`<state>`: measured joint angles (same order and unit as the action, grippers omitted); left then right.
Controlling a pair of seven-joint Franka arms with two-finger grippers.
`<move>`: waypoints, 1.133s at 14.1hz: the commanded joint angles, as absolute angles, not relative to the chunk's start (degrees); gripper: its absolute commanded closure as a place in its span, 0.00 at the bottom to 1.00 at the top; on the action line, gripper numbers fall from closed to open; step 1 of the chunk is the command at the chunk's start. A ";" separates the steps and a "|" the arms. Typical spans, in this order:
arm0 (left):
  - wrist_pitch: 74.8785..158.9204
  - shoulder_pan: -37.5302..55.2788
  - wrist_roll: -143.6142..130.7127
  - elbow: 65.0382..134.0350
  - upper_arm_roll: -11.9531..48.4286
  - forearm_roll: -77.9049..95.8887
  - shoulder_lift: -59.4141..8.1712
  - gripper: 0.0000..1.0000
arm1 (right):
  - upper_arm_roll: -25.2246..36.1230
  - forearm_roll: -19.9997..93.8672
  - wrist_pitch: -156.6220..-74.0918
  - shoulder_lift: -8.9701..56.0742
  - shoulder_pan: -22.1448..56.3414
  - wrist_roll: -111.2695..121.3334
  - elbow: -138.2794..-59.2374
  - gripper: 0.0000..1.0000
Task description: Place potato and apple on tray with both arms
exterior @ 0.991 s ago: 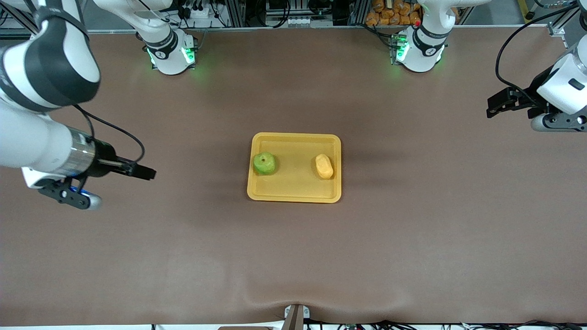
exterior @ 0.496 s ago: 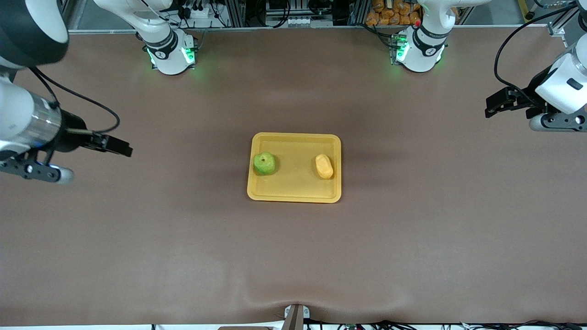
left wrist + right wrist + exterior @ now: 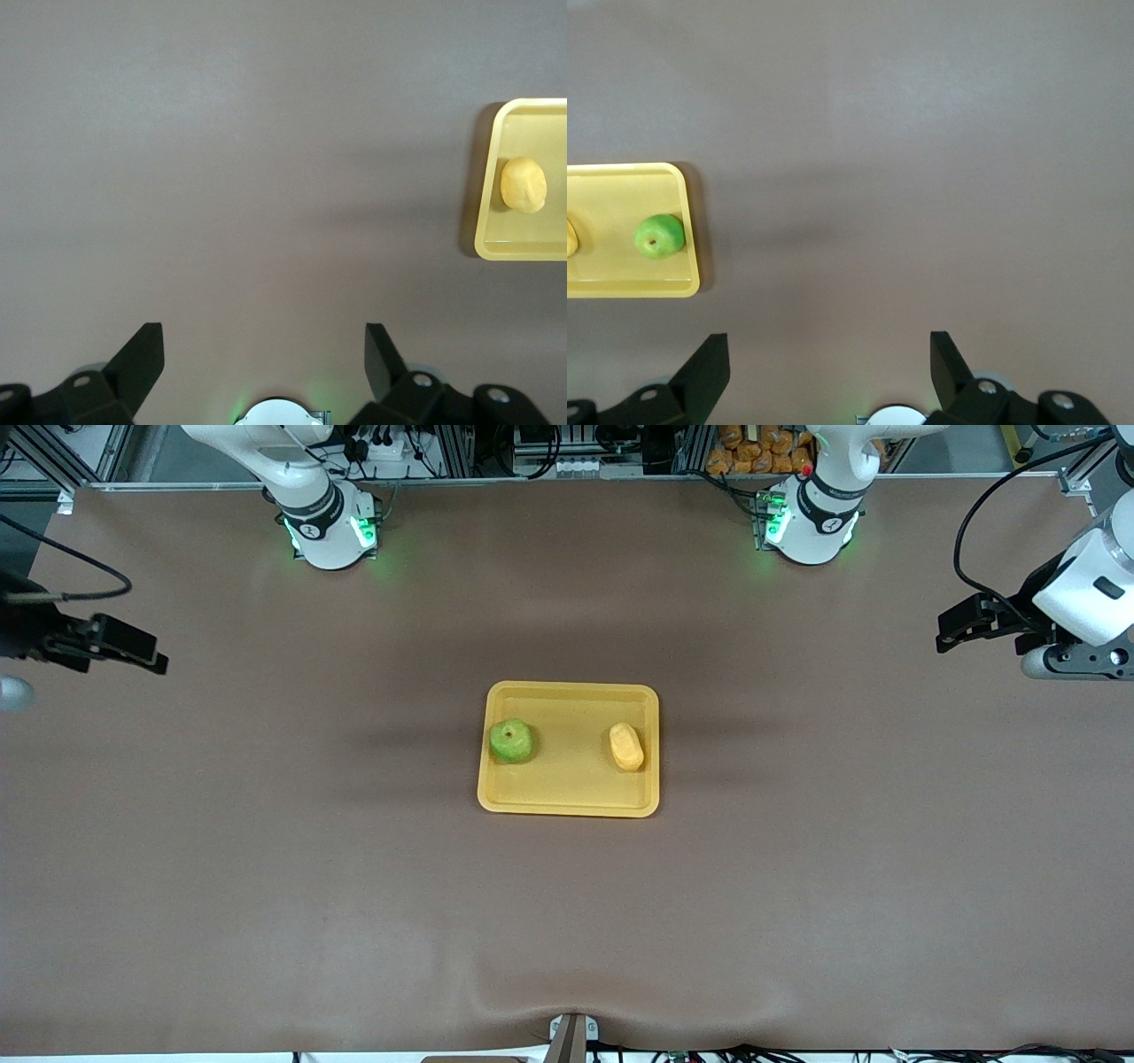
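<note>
The yellow-orange tray (image 3: 570, 797) lies in the middle of the table. The green apple (image 3: 511, 740) sits in it toward the right arm's end, and the yellow-orange potato (image 3: 626, 747) sits in it toward the left arm's end. The left wrist view shows the tray (image 3: 493, 177) with the potato (image 3: 523, 184). The right wrist view shows the tray (image 3: 629, 285) with the apple (image 3: 659, 235). My left gripper (image 3: 952, 631) hangs open and empty over the bare table at the left arm's end. My right gripper (image 3: 133, 648) hangs open and empty over the table's right-arm end.
Both arm bases, lit green, stand along the table's back edge: the right arm's base (image 3: 328, 527) and the left arm's base (image 3: 808, 522). A small bracket (image 3: 571, 1036) sits at the front edge. The brown mat is slightly wrinkled near it.
My right arm has drawn back and up toward its end of the table, mostly leaving the front view. My left gripper has barely moved. Apple, potato and tray have stayed put.
</note>
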<state>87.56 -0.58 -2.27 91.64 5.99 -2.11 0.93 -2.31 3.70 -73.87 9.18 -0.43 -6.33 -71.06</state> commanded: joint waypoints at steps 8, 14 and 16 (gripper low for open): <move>87.01 -1.23 -2.02 90.00 6.06 -1.32 0.26 0.00 | -2.37 2.64 -77.61 -1.85 -0.18 -4.31 -85.25 0.00; 86.92 -1.23 -1.58 89.91 5.98 -1.23 0.26 0.00 | -2.20 0.88 -78.57 -2.81 0.18 -2.99 -86.65 0.00; 86.92 -1.23 -1.58 90.00 5.89 -1.23 0.26 0.00 | -2.20 0.88 -82.51 -6.22 0.09 -2.99 -91.82 0.00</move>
